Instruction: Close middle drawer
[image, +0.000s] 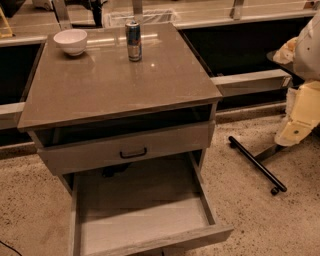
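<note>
The middle drawer (145, 220) is seen pulled far out at lower centre; nothing is closed yet. The claw (296, 127) is held at the right edge, well apart; its grip cannot be told.

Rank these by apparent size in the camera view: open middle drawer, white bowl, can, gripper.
1. middle drawer, pulled out and nearest the camera.
2. gripper, at the right edge, away from the cabinet.
3. white bowl and can: about alike, so not ranked.

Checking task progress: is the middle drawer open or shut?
Open: middle drawer pulled far out, floor exposed; end effector off right, apart.
</note>
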